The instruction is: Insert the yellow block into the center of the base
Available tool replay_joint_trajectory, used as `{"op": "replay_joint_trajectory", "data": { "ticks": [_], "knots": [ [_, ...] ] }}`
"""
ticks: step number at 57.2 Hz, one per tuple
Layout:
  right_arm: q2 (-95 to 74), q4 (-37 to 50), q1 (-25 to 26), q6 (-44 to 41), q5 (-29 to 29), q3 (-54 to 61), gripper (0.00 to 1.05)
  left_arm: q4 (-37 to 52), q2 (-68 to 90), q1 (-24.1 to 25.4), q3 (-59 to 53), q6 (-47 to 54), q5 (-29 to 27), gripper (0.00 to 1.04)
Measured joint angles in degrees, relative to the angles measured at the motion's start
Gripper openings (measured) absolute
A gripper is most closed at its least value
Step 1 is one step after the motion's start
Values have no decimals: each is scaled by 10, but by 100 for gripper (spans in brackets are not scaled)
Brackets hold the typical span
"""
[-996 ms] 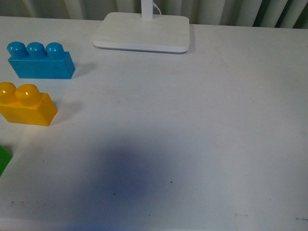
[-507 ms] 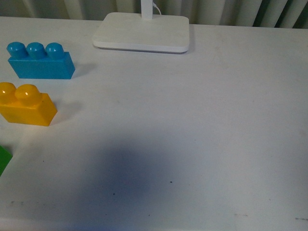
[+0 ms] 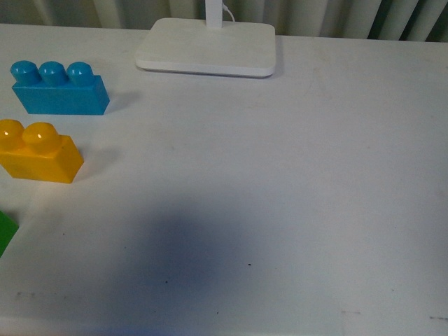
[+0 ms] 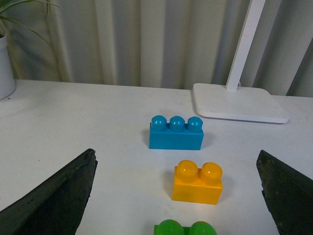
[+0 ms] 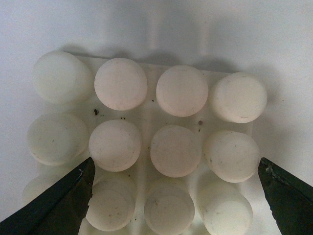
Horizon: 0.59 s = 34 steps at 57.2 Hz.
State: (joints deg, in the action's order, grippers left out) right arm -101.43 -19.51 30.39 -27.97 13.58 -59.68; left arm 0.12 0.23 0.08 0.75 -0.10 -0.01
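The yellow block (image 3: 38, 154) stands upright on the white table at the far left of the front view, its two studs up. In the left wrist view the yellow block (image 4: 197, 183) lies a little ahead of my open left gripper (image 4: 176, 152), between the lines of its two dark fingers and apart from them. The base (image 5: 146, 115), a white studded plate, fills the right wrist view. My open right gripper (image 5: 176, 161) hovers close over it with its fingers spread to either side. The front view shows neither gripper nor the base.
A blue three-stud brick (image 3: 59, 89) sits just behind the yellow block, and a green brick (image 3: 5, 231) peeks in at the left edge. The white lamp foot (image 3: 206, 47) lies at the back. A plant pot (image 4: 4, 73) stands far off.
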Motion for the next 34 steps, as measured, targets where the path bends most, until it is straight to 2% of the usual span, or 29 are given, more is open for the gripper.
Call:
{"op": "replay_joint_trajectory", "data": {
  "ticks": [18, 25, 34],
  "knots": [
    [9, 48, -29, 64, 31, 49, 96, 0, 0, 0, 0, 0, 0, 98],
    [26, 70, -68, 90, 30, 79, 96, 0, 0, 0, 0, 0, 0, 98],
    [60, 117, -168, 181, -5, 130, 96, 0, 0, 0, 0, 0, 0, 98]
  ]
}}
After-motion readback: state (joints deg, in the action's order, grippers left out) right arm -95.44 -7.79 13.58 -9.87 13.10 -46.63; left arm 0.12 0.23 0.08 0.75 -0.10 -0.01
